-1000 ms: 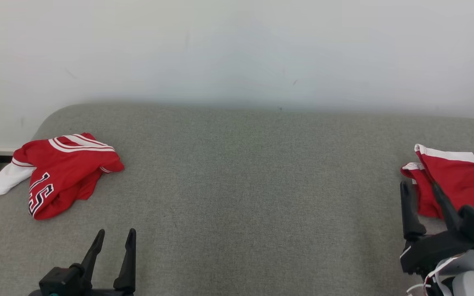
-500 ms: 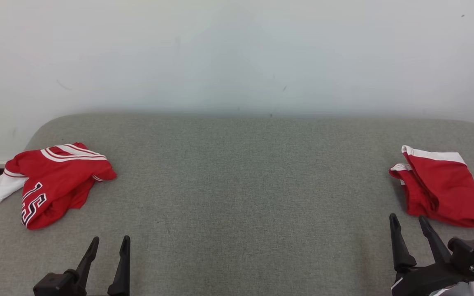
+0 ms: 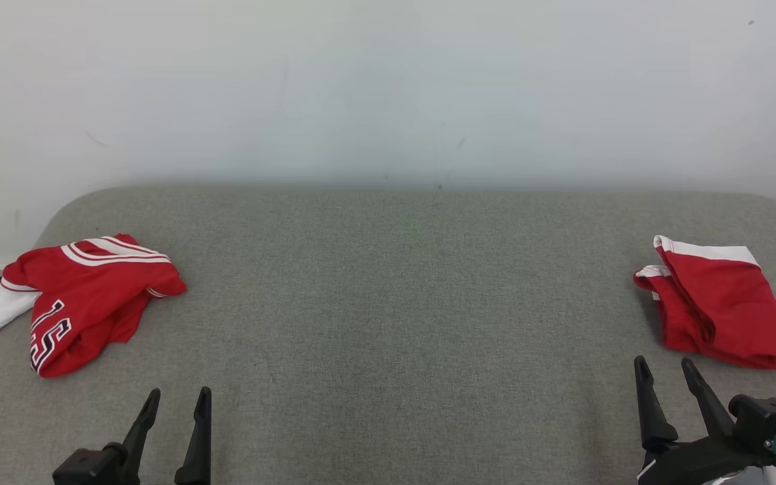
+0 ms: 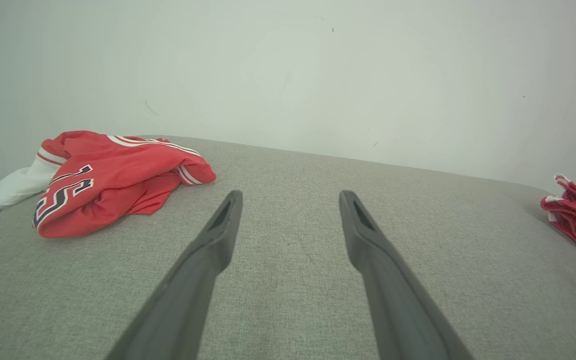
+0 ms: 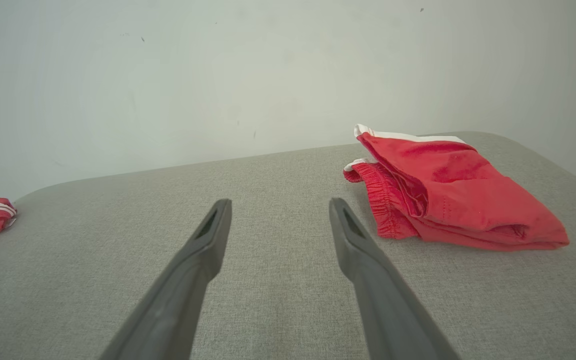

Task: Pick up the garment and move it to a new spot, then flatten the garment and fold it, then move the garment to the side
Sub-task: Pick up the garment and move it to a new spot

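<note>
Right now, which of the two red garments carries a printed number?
The crumpled jersey on the left: black-and-white digits show on it. The folded garment on the right is plain red with white trim.

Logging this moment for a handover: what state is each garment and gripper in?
red jersey: crumpled heap at the left of the grey surface, not held.
red shorts: folded, lying at the right, not held.
left gripper: open, empty.
right gripper: open, empty, just short of the red shorts.
</note>
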You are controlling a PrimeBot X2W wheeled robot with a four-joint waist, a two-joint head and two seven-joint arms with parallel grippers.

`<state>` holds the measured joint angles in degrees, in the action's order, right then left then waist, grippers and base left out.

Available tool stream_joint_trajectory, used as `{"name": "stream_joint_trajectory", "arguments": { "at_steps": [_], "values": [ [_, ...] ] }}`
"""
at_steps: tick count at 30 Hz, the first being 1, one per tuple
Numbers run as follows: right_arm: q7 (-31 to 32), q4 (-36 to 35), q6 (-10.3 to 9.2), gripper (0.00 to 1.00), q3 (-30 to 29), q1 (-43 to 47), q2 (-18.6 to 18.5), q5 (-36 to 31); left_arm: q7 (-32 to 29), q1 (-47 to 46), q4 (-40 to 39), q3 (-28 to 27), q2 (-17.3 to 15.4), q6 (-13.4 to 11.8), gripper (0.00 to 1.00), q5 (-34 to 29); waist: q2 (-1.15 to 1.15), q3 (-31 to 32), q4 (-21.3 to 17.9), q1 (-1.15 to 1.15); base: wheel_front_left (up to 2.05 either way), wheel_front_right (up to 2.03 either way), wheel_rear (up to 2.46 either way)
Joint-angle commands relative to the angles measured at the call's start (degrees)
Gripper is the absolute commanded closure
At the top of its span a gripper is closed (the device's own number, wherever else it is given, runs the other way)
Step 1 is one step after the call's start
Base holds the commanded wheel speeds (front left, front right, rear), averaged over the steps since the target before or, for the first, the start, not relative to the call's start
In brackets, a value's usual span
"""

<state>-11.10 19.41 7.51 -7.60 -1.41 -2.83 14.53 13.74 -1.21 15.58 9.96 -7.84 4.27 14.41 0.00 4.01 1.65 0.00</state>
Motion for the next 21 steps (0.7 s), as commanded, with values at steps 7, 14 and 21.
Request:
{"name": "stream_joint_trajectory", "arguments": {
  "at_steps": [7,14,21],
  "values": [
    [-0.45,0.35,-0.04,0.00,0.29,-0.61,-0.15,0.21,0.51,-0.02,-0.08,0.28,-0.61,-0.15,0.00,0.26,0.00,-0.21,0.51,0.00,0.00,0.00,0.00],
    [-0.65,0.86,-0.04,0.00,1.15,-0.86,-0.16,1.05,0.48,-0.12,0.14,0.35,-1.15,-0.59,0.00,0.47,0.00,-0.29,1.83,0.00,0.00,0.00,0.00],
    [-1.02,1.20,-0.04,0.00,1.90,-0.91,-0.15,1.15,0.28,-0.35,-0.05,0.58,-1.61,-0.97,0.00,0.57,0.00,-0.05,6.27,0.00,0.00,0.00,0.00]
  ]
}}
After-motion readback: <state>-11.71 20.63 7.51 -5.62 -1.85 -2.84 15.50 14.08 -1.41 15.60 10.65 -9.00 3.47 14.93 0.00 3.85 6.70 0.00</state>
